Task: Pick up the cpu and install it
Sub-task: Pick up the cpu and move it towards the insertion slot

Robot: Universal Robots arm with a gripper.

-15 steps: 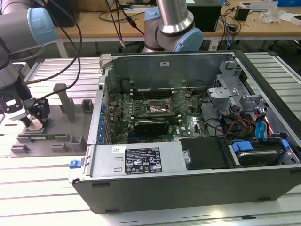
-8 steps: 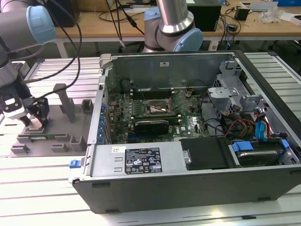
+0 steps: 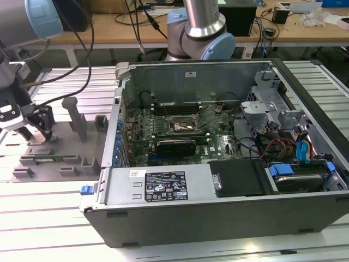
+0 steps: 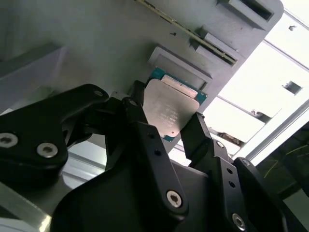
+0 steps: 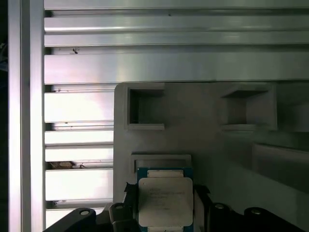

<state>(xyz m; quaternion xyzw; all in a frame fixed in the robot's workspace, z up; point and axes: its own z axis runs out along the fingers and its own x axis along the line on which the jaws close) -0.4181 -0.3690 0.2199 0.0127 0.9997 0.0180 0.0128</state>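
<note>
The cpu point(image 4: 169, 108) is a flat square chip with a silver top and a thin green rim. It sits between my gripper's point(image 4: 166, 121) two black fingers, which press against its opposite edges, just over a shallow recess of the grey fixture plate point(image 5: 203, 130). In the first wrist view the cpu point(image 5: 165, 200) shows face up between the fingertips of the gripper point(image 5: 164, 193). In the exterior view the gripper point(image 3: 32, 128) hangs low over the fixture plate point(image 3: 60, 158) at the exterior view's left. The black-framed motherboard socket point(image 3: 182, 126) lies open inside the computer case.
The open computer case point(image 3: 163, 185) stands to the exterior view's right of the fixture, with drive bays and cables point(image 3: 289, 147) at its far side. Grey posts point(image 3: 73, 117) rise from the fixture near the gripper. A second arm's base point(image 3: 199, 33) stands behind the case.
</note>
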